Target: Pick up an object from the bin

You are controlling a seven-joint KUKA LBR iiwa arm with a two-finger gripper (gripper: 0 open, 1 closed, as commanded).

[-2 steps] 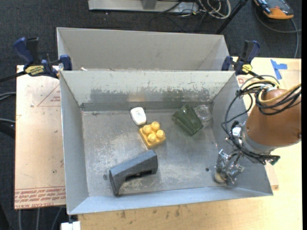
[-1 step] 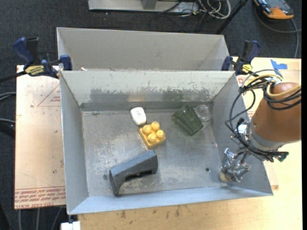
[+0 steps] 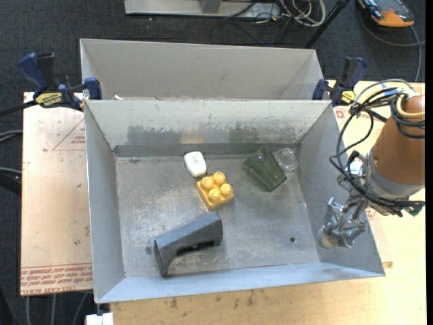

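Note:
My gripper (image 3: 338, 230) hangs over the bin's right sloping wall, near the front right corner, with nothing visible between its metal fingers. A small dark speck (image 3: 293, 239) lies on the floor to its left. A dark green ridged block (image 3: 264, 169) rests near the back right, with a clear round plastic piece (image 3: 287, 159) touching its right side. A yellow studded toy brick (image 3: 215, 190) sits in the middle, and a small white oval thing (image 3: 195, 163) lies just behind it.
A dark grey wedge-shaped tool (image 3: 189, 244) lies at the front left of the floor. The arm with its orange cover and cables reaches in from the right, above the rim.

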